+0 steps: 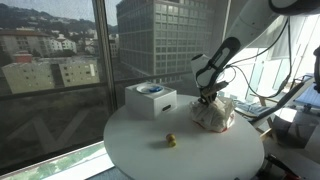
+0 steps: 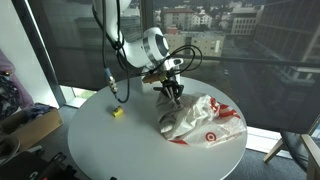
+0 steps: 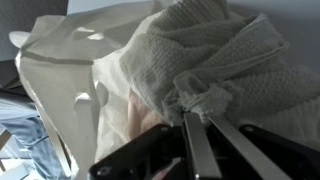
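The gripper (image 3: 192, 118) is clenched on a small fold of the white knitted cloth (image 3: 215, 55), which fills the upper right of the wrist view and bunches against the plastic bag (image 3: 70, 70) at the left of that frame. In an exterior view the cloth hangs below the fingers just right of centre, resting on the crumpled bag (image 2: 210, 120) with red marks, which lies on the round white table (image 2: 110, 150). The hold looks thin: only a pinch of loose weave sits between the jaws, so a quick lift or a sideways pull could let the cloth slide out and drop. The weave could also catch on the bag's folds, and since the bag is light and nothing pins it, it would likely drag along or lift with the cloth. The bag lies near the table's right edge in an exterior view (image 1: 214, 114), so a drag that way might tip it over the rim. The white box (image 1: 150, 101) and the small yellow object (image 1: 170, 141) sit well apart and seem safe.
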Robot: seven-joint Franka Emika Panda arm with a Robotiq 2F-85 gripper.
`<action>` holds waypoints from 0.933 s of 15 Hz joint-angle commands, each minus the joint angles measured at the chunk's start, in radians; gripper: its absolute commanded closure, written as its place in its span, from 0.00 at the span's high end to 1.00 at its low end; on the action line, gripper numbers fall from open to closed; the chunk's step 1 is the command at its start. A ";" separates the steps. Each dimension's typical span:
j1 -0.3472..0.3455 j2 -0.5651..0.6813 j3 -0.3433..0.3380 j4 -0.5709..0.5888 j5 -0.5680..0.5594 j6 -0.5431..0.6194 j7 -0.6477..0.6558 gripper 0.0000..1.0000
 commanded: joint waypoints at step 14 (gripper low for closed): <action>0.167 -0.048 -0.217 -0.002 -0.139 -0.012 0.115 0.85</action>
